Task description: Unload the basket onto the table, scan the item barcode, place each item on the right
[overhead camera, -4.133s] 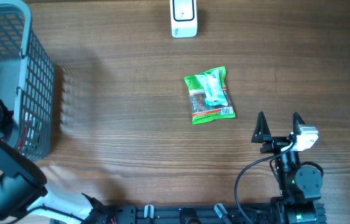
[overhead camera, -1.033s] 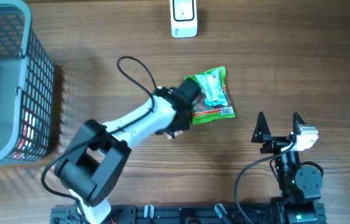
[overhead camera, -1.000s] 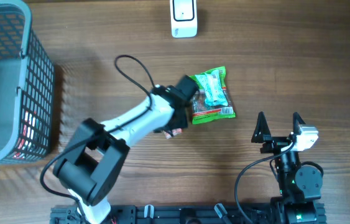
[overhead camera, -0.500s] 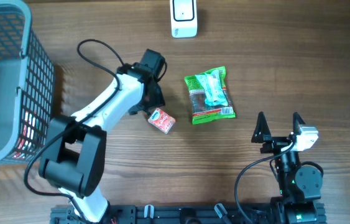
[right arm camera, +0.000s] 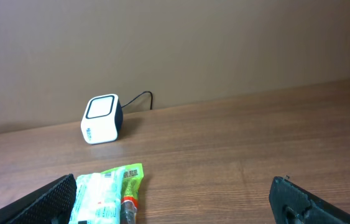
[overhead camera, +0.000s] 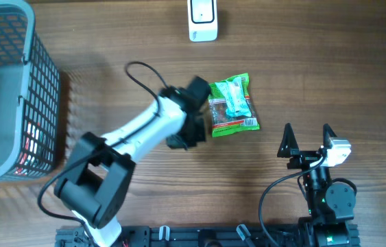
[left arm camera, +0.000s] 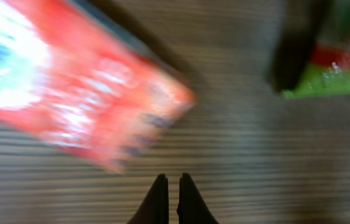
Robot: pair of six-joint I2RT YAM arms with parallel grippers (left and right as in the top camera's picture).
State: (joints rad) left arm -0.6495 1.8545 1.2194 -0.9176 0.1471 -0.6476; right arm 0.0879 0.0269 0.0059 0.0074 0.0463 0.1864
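Nearest, our right gripper point(overhead camera: 307, 130) sits open, idle. Our left gripper point(left arm camera: 168, 178) is pinched shut on nothing, close by the red packet point(left arm camera: 69, 87), flat on the table point(overhead camera: 343, 62); light, soft and crinkly, we judge, so grip an edge. Farther off, the scanner point(overhead camera: 202, 19)

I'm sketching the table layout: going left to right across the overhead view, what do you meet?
From the left: grey basket, left arm, green snack packet, right end effector. The white scanner is left out, overlapping arm tip and packet.
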